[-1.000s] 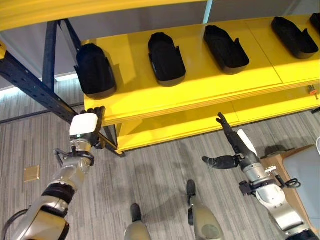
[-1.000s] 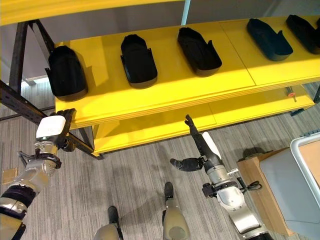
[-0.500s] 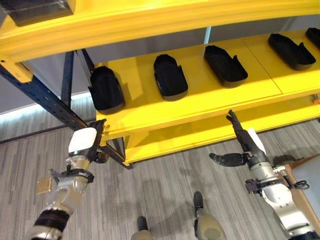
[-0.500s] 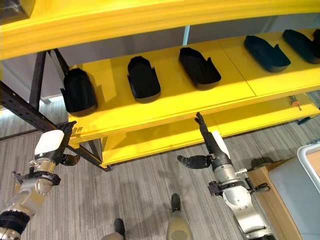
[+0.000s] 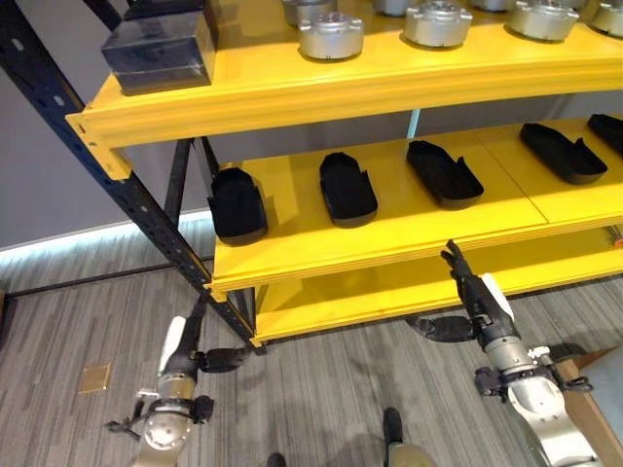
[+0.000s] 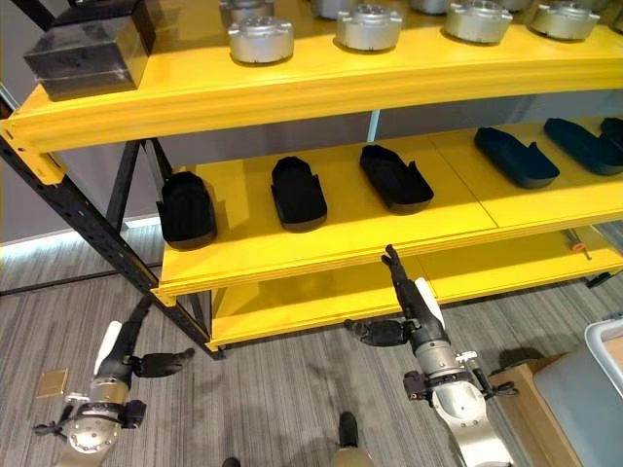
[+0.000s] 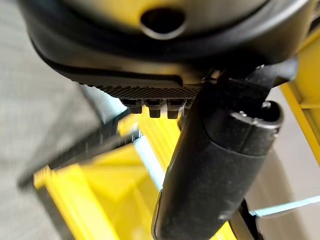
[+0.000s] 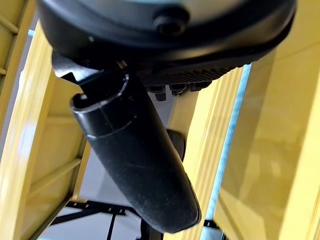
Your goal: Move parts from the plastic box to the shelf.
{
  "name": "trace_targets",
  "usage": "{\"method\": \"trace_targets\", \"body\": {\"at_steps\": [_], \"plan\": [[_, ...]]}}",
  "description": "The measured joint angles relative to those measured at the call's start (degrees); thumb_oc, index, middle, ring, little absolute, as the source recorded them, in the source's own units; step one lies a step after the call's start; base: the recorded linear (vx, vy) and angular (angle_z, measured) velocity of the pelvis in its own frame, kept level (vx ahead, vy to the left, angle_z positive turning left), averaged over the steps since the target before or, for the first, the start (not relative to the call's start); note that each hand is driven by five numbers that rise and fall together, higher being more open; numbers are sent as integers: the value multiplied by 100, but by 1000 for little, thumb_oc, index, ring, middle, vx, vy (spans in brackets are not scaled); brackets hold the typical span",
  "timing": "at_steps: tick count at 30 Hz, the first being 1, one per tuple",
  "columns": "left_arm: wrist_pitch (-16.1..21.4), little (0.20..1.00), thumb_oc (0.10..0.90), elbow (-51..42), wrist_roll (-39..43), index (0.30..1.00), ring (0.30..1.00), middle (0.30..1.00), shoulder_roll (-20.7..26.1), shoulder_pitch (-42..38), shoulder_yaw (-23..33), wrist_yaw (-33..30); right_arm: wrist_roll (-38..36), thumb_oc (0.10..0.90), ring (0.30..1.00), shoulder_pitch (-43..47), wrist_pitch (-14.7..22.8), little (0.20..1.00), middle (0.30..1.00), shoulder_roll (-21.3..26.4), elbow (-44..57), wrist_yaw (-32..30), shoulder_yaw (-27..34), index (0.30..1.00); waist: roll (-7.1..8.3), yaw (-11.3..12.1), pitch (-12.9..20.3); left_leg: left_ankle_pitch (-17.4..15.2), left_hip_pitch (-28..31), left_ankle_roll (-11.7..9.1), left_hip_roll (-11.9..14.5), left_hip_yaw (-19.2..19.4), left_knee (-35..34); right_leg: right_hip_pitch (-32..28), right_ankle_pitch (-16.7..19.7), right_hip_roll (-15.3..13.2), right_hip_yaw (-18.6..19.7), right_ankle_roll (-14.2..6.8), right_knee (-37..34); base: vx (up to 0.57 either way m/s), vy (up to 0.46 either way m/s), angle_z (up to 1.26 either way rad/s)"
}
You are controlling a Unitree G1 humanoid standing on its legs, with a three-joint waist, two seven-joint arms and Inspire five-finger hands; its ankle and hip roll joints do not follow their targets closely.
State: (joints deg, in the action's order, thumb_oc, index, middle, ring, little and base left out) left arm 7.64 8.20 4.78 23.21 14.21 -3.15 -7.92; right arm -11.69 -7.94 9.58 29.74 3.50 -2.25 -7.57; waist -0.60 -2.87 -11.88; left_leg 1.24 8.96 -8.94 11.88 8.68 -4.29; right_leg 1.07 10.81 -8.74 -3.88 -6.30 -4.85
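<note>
Hanging below shelf (image 5: 389,224) parts (image 5: 348,187) – both robot hands (image 5: 477,292) (image 5: 185,350) spread, empty

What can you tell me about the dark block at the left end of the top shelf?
The dark block is box-shaped, black to dark grey, with a slightly glossy top and flat sides; its material looks like plastic or metal, but I cannot tell which. It lies flat on the top yellow shelf, at its left end above the black upright. A round silver metal part stands apart to its right. Neither hand touches it.
</note>
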Motion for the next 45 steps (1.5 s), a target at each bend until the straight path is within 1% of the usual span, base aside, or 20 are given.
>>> {"method": "trace_targets", "body": {"at_steps": [5,6,8,9,12,15,17,18,20,22,24,25,26,27,28,29,32,37,42,45], "plan": [[5,1000,900,-45,909,1000,1000,1000,-119,50,-638,338,-379,900,1000,442,-1,1000,1000,-39,-146,20,-634,1000,113,7,82,1,-67,1,-10,-71,16,-13,-1,-18,-55,-1,0,16,17,6],[5,1000,900,-59,1080,1000,1000,1000,-117,52,-815,447,-486,900,1000,745,-9,1000,1000,-84,-417,15,-849,1000,154,30,106,12,-91,6,-16,-122,20,-17,-1,-24,-102,-1,0,18,22,16],[5,1000,900,-76,1293,1000,1000,1000,-129,58,-962,552,-592,900,1000,975,-26,1000,1000,-182,-650,-37,-976,1000,162,142,111,17,-97,11,-13,-148,18,-28,-5,-26,-131,-1,0,10,15,10],[4,1000,900,-76,1316,1000,1000,1000,-132,58,-987,577,-627,900,1000,1009,-37,1000,1000,-213,-685,-49,-983,1000,161,139,111,17,-88,11,-13,-153,21,-25,-5,-25,-132,-1,0,2,14,7],[-16,1000,900,-123,1530,1000,1000,1000,-100,108,-1007,595,-729,900,1000,1333,-117,1000,1000,-352,-922,-197,-1153,1000,162,310,112,24,-244,17,-26,-291,74,-9,-14,-64,-241,-8,0,-36,18,19],[-16,1000,900,-216,1530,1000,1000,1000,41,101,-1016,576,-772,900,1000,1847,-163,1000,1000,-454,-1325,-379,-1449,1000,177,331,100,34,-419,26,-60,-365,145,66,-3,-95,-329,-8,0,-48,13,18],[-16,1000,900,-271,1531,1000,1000,1000,66,87,-1020,562,-779,900,1000,2089,-187,1000,1000,-561,-1436,-496,-1504,1000,175,361,93,41,-563,35,-89,-459,214,157,12,-121,-398,-15,1,-83,14,18],[-15,1000,900,-311,1531,1000,1000,1000,73,38,-1015,527,-780,900,1000,2378,-210,1000,1000,-685,-1508,-642,-1566,1000,179,488,-6,44,-719,47,-109,-462,273,240,30,-136,-422,-19,9,-103,18,13],[-8,1000,900,-388,1541,1000,1000,1000,94,-83,-1027,443,-786,900,1000,2783,-210,1000,1000,-739,-1551,-777,-1619,1000,204,492,-281,58,-814,48,-117,-575,356,282,64,-172,-461,-15,10,-52,12,17],[-10,1000,900,-397,1565,1000,1000,1000,102,-161,-1074,419,-785,900,1000,3001,-210,1000,1000,-777,-1554,-858,-1641,1000,211,614,-500,55,-903,50,-125,-621,427,300,70,-178,-507,-9,24,-34,5,14],[-10,1000,900,-404,1677,1000,1000,1000,107,-186,-1114,339,-796,900,1000,3197,-210,1000,1000,-888,-1630,-962,-1645,1000,215,651,-620,56,-994,49,-126,-640,459,374,73,-180,-520,-2,50,-30,3,13],[-14,1000,900,-406,1738,1000,1000,1000,125,-287,-1152,320,-901,900,1000,3504,-212,1000,1000,-988,-1821,-1097,-1650,1000,212,665,-816,57,-1112,49,-141,-749,543,397,123,-191,-611,38,75,-33,1,23],[-16,1000,900,-405,1739,1000,1000,1000,125,-330,-1175,319,-908,900,1000,3566,-212,1000,1000,-985,-1877,-1113,-1649,1000,213,713,-889,58,-1116,48,-141,-763,540,398,124,-186,-621,36,85,-40,0,20],[-16,1000,900,-405,1739,1000,1000,1000,126,-334,-1183,310,-909,900,1000,3576,-212,1000,1000,-989,-1896,-1114,-1650,1000,214,742,-902,58,-1119,48,-141,-762,541,398,123,-187,-622,35,88,-31,-1,8],[-16,1000,900,-408,1737,1000,1000,1000,126,-366,-1199,242,-940,900,1000,3653,-223,1000,1000,-1039,-2022,-1212,-1663,1000,224,829,-956,55,-1171,45,-150,-794,596,401,104,-197,-653,26,102,-31,1,11],[-16,1000,900,-408,1738,1000,1000,1000,128,-457,-1211,155,-984,900,1000,3781,-224,1000,1000,-1047,-2023,-1301,-1660,1000,231,821,-1052,53,-1226,43,-178,-849,623,428,102,-210,-684,25,115,-17,1,15],[-16,1000,900,-409,1737,1000,1000,1000,131,-584,-1211,98,-1009,900,1000,3977,-224,1000,1000,-1047,-2023,-1383,-1660,1000,234,878,-1198,49,-1301,42,-203,-900,686,443,100,-242,-742,22,138,-9,-5,11],[-16,1000,900,-410,1737,1000,1000,1000,136,-725,-1223,28,-1108,900,1000,4180,-223,1000,1000,-1094,-2027,-1476,-1660,1000,240,976,-1322,43,-1344,42,-212,-928,709,460,73,-284,-773,12,169,-6,5,4],[-16,1000,900,-411,1737,1000,1000,1000,138,-750,-1228,-66,-1157,900,1000,4419,-221,1000,1000,-1120,-2056,-1563,-1659,1000,260,990,-1361,42,-1515,41,-218,-965,776,623,56,-298,-780,25,250,-2,1,1],[-16,1000,900,-414,1737,1000,1000,1000,138,-800,-1229,-70,-1156,900,1000,4725,-217,1000,1000,-1112,-2278,-1641,-1643,1000,265,993,-1498,41,-1571,40,-218,-992,830,658,47,-301,-787,32,293,-10,-1,3]]}}
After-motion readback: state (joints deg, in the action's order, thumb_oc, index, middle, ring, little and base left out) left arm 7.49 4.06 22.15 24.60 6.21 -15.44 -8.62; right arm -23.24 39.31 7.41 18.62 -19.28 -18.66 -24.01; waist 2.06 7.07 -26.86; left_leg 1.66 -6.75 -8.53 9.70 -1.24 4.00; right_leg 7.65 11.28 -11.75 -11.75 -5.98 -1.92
